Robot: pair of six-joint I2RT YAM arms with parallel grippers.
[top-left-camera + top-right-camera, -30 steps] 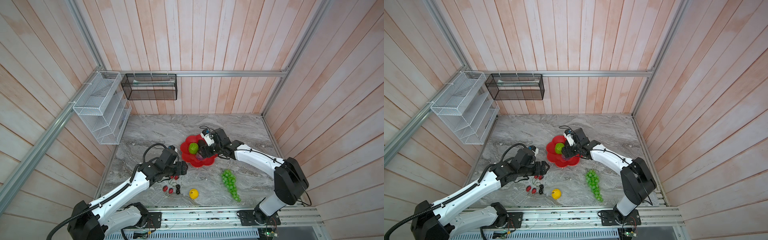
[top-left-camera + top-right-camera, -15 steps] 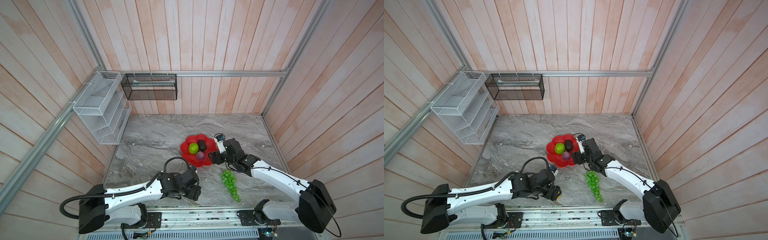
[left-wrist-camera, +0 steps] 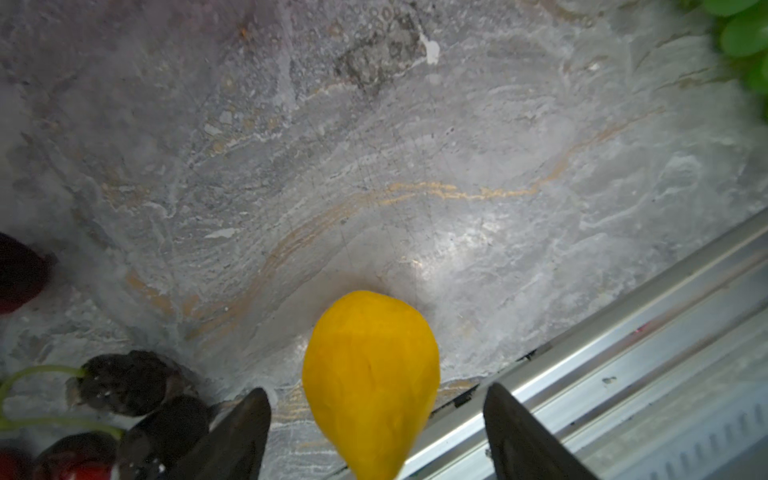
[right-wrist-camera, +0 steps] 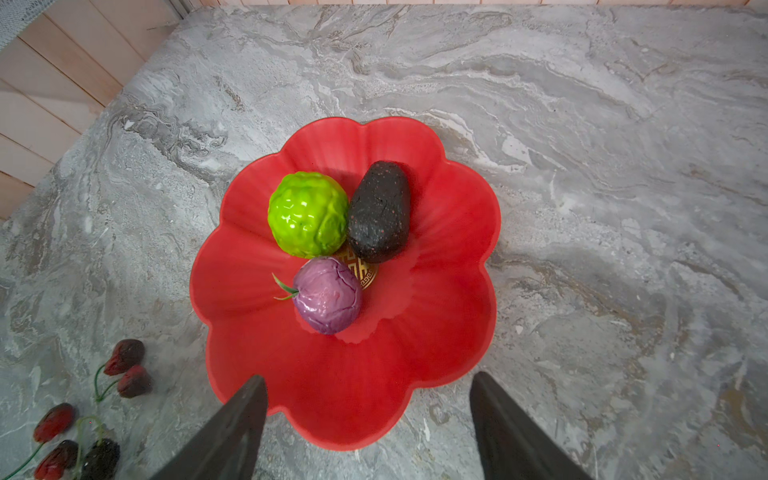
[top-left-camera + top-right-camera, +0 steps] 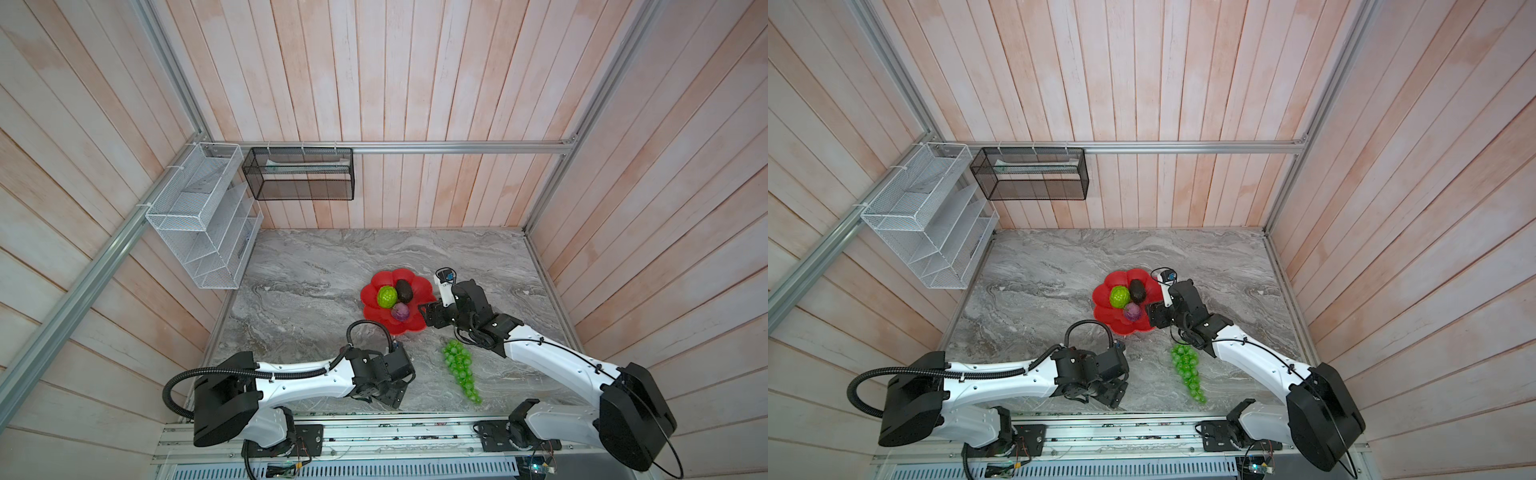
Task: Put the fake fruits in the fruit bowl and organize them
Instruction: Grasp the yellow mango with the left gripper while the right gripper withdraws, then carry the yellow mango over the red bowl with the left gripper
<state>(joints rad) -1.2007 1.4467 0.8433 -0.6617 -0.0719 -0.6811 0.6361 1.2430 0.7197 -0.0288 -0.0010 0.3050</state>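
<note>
Three fruits in the fruit bowl: a bumpy lime-green ball, a dark avocado and a purple round fruit are bunched at the middle. The ball and the avocado touch. The purple fruit sits just beside them and partly covers the gold emblem.
Bowl position: the red scalloped dish sits on the grey marble tabletop, near the centre in both top views.
Right gripper: it hangs over the bowl's rim on the side nearest its own arm, with the fingers spread wide and nothing between them.
Left gripper: it is low at the table's front edge, with the fingers spread on either side of the yellow lemon. A gap shows on each side, so there is no contact.
Lemon position: it lies on the marble just beside the aluminium rail, hidden under the left gripper in both top views.
Grape bunch: it lies on the table between the two arms, apart from the bowl and nearer the front edge.
Cherry pairs: they lie on the marble outside the bowl.
Black berries: they lie on the table near the lemon, beside more cherries.
</note>
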